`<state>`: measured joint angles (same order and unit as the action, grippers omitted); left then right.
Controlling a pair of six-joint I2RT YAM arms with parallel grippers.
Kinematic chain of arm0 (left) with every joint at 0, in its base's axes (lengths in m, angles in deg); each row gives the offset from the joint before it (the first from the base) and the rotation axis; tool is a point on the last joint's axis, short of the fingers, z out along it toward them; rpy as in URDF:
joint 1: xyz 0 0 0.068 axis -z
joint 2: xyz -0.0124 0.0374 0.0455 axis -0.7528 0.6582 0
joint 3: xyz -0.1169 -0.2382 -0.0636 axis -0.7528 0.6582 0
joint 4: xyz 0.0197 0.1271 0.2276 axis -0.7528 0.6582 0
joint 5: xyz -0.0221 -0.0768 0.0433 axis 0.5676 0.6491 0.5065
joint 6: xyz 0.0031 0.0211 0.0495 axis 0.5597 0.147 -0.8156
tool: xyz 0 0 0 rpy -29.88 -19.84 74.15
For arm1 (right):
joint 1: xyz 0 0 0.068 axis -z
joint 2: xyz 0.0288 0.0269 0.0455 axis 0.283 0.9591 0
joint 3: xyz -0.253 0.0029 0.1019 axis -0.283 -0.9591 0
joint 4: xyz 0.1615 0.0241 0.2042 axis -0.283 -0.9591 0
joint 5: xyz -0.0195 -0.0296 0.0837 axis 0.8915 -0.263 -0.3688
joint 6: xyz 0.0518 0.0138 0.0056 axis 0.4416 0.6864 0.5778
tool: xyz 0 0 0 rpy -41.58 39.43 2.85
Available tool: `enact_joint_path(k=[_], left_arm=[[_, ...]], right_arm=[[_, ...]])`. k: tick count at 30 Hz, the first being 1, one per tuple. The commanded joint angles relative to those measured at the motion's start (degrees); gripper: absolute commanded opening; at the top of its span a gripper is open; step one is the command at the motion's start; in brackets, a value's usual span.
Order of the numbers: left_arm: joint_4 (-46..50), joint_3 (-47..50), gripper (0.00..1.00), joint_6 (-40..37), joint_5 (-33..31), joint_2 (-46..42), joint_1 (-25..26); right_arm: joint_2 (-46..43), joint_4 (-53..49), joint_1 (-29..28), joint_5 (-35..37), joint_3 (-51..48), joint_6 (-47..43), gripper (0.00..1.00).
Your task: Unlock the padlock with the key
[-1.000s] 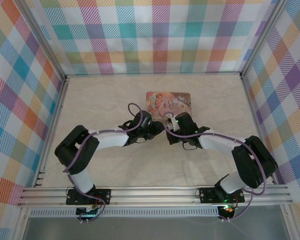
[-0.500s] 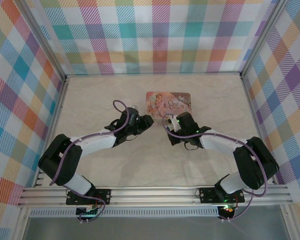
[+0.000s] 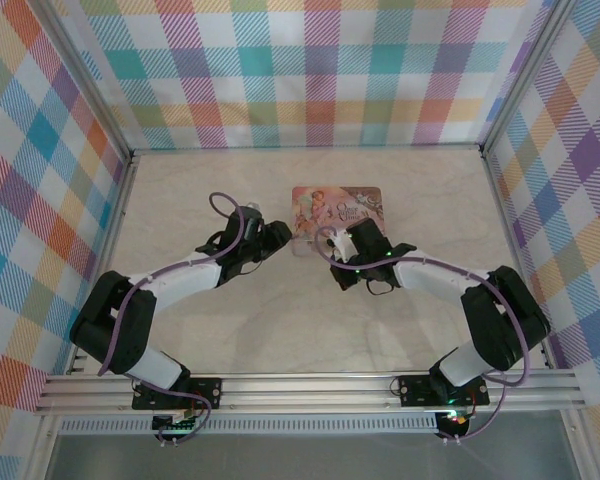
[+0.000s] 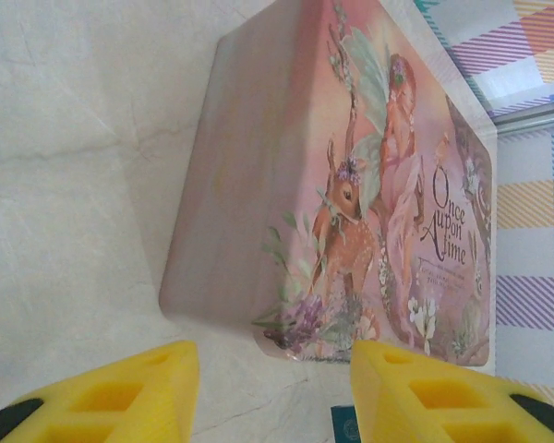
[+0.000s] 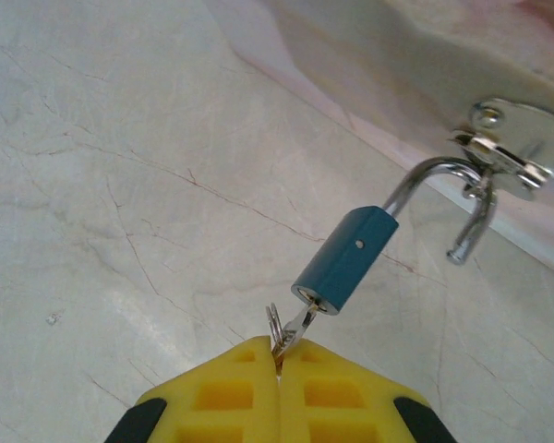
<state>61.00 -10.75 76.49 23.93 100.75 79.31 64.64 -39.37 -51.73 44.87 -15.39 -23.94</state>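
Yellow right fingers (image 5: 249,388) are pressed flat together on the head of the key (image 5: 295,328), a thin grey sliver with a small wire ring (image 5: 271,321) at its side. The blade runs straight into the bottom of the padlock (image 5: 344,260), so my grip, key and lock make one line.

That line is what the coming move turns on. The padlock's long axis slants away from the fingers, up and to the right, toward the hasp (image 5: 522,138). Its body is a smooth teal block with a small hole in its face. The polished steel shackle (image 5: 425,175) leaves the far end, hooks through the hasp, and its free leg hangs down outside the body. I judge the lock is already sprung. Any pull or twist should follow that slant, or the thin key may bend.

Under it all lies the pale, marble-veined tabletop (image 5: 102,185).

My left fingers (image 4: 415,388) stand wide apart, gripping nothing, just short of the tin (image 4: 286,185). It is a pink rectangular box with rounded corners, printed with a fairy and a fawn. A teal scrap at its near edge could be the padlock, but I cannot tell. The right arm is the one on the lock, and the left is nearer the tin's side.
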Motion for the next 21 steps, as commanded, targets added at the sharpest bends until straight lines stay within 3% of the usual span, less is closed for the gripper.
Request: enact_joint_path(k=[1, 10, 15, 21], left_arm=[[0.4, -2.3, 0.47, -1.4, 1.0, 0.7, -0.5], [-11.7, -0.9, 0.47, 9.1, 8.9, 7.1, 1.1], [-13.5, -2.5, 0.47, 9.6, 7.2, 9.5, 4.0], [-15.1, -4.7, 0.47, 8.8, 4.3, 12.0, 4.2]], right_arm=[[1.9, 1.3, -0.8, -2.6, 2.8, -2.1, 0.0], [3.3, 2.1, -1.9, -2.4, 3.5, -2.3, 0.0], [2.4, 2.5, -1.9, -2.3, 2.7, -2.4, 0.0], [0.3, 1.6, -1.9, -1.2, 1.2, -2.6, 0.0]])
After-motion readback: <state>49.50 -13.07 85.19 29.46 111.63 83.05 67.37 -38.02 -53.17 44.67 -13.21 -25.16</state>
